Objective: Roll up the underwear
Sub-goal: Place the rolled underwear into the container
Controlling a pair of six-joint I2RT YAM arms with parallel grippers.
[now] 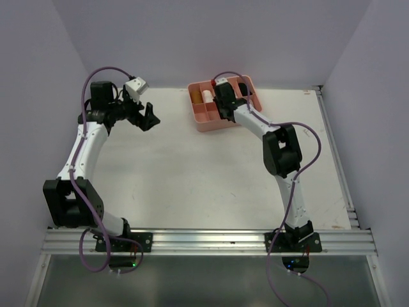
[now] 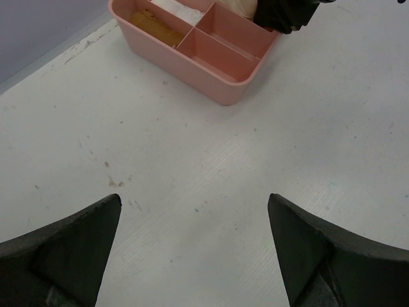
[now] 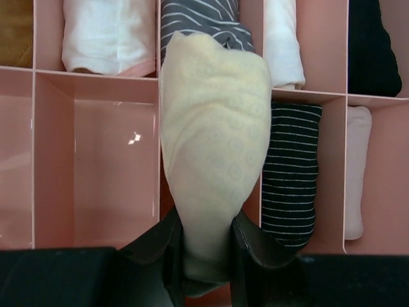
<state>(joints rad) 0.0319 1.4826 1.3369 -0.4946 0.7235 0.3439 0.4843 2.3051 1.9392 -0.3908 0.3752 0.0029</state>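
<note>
Reaching across the white tabletop, my right hand sits over the pink divided tray at the far side, while my left hand hangs well apart from it to the left. Over the tray's middle column of compartments is the pale tan underwear, already a tight roll. Its long axis runs straight away from my right hand, parallel to the dividers, with a striped black roll just beside it on the right and a bare compartment on its left. My right hand is closed on the roll's near end, fingers pinching it from both sides. Whether the roll rests on the tray floor I cannot tell. My left hand is spread wide with nothing in it, above bare tabletop. The right is plainly the nearer one, so I judge that lowering and letting go falls to it.
</note>
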